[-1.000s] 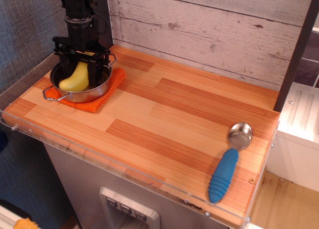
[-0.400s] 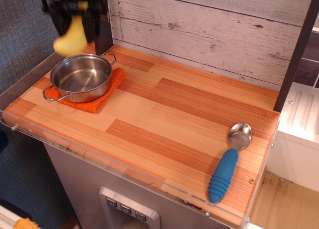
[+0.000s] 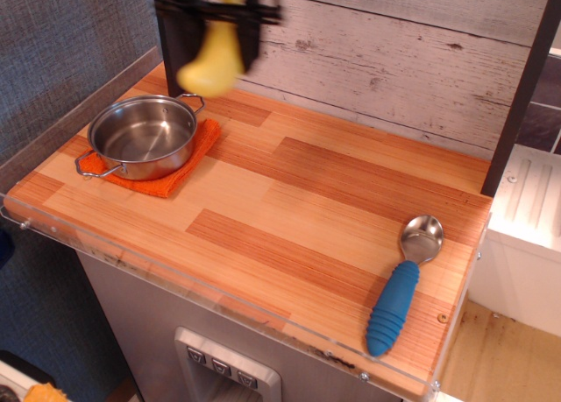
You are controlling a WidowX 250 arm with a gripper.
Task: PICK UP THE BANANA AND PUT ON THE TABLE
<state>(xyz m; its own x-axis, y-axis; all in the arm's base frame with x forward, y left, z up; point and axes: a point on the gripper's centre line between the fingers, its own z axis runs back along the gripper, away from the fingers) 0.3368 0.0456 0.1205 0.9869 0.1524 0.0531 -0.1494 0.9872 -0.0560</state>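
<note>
The pale-yellow toy banana (image 3: 213, 62) hangs in the air at the top of the view, thick end down, blurred by motion. My black gripper (image 3: 221, 6) is shut on its upper narrow end, high above the back left part of the wooden table (image 3: 298, 201). The banana is just to the right of and above the steel pot (image 3: 143, 137), clear of it. The pot is empty.
The steel pot with two handles sits on an orange cloth (image 3: 166, 172) at the back left. A blue-handled spoon (image 3: 402, 288) lies near the front right corner. A clear acrylic rim (image 3: 210, 288) edges the front. A plank wall (image 3: 386, 60) stands behind.
The banana was lifted out of the pot by my gripper, rose above it, and has now moved to the right, past the pot's rim. The pot is left empty.
</note>
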